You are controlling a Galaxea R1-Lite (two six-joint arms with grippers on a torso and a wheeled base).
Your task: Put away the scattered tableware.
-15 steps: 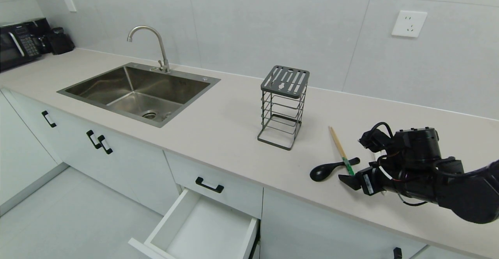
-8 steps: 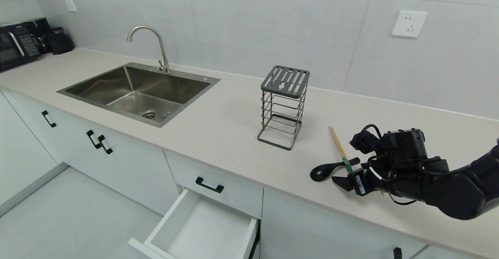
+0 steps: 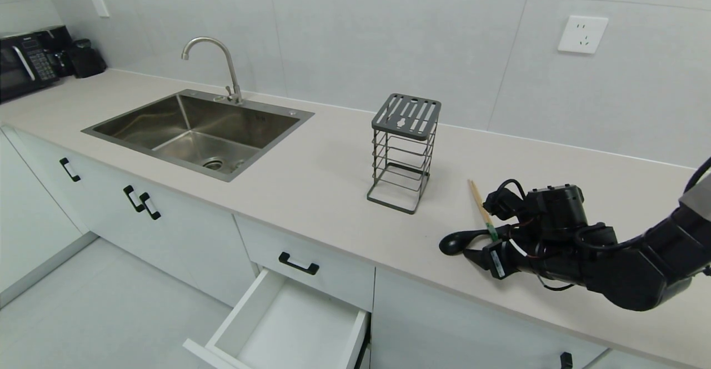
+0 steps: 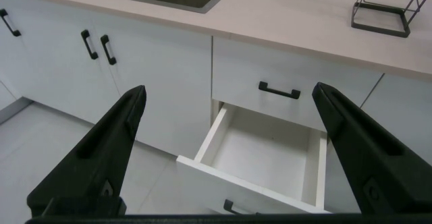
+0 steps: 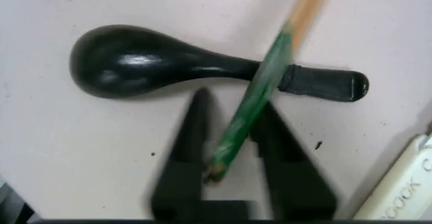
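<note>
Low over the counter [image 3: 311, 191], right gripper [image 5: 233, 106] with black wedge-shaped jaws still mostly open, flanking the green-painted end of a slim wooden chopstick [image 5: 260, 89]. Crosses the handle of a glossy black spoon [image 5: 135, 62], rounded bowl flat on matte beige stone. Farther back, upright grey wire rack [image 3: 404, 152] with slotted top. Left gripper [image 4: 228, 88] spread wide above an open white drawer [image 4: 263, 150].

Steel sink [image 3: 139, 121] set in pale counter [image 3: 322, 191], curved faucet [image 3: 229, 69] behind, black microwave [image 3: 25, 63] far left, white wall outlet [image 3: 582, 33].
</note>
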